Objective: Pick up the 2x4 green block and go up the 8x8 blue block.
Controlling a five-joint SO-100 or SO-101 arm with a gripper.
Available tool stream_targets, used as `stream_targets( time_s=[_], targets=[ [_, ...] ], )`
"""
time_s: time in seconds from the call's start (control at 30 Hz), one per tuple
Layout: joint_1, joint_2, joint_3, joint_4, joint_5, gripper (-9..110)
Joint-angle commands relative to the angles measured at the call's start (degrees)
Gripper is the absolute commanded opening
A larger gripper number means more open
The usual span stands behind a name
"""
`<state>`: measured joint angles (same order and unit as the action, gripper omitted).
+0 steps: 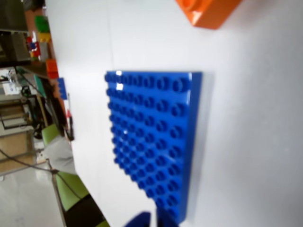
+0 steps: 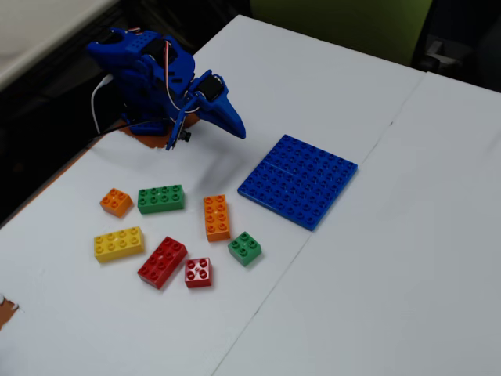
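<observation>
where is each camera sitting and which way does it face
Wrist view: rides on the arm, looking down along the table at the blue baseplate and an orange brick; only dark blue pincer tips show at the bottom edge.
Fixed view: stands above the table's near side, looking down at the folded blue arm, its pincer and the loose bricks, including the 2x4 green block.
Shared: baseplate and white table.

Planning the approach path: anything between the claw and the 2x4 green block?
Nothing: in the fixed view, only bare white table separates the claw from the 2x4 green block. The orange 2x4 brick sits off to the block's right.
</observation>
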<state>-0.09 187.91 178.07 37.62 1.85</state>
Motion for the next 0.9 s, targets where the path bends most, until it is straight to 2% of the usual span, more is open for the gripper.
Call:
stream_targets(
  time_s=[0.0,0.67,0.77,0.87],
  targets=[
    [0.44,2.29,2.29,0.18,0.18,0],
    [0.53,2.29,2.29,0.35,-0.53,0],
    [0.62,2.29,2.29,-1.85,-8.00,0],
    [0.62,2.29,2.29,-2.90,-23.91,0]
  ],
)
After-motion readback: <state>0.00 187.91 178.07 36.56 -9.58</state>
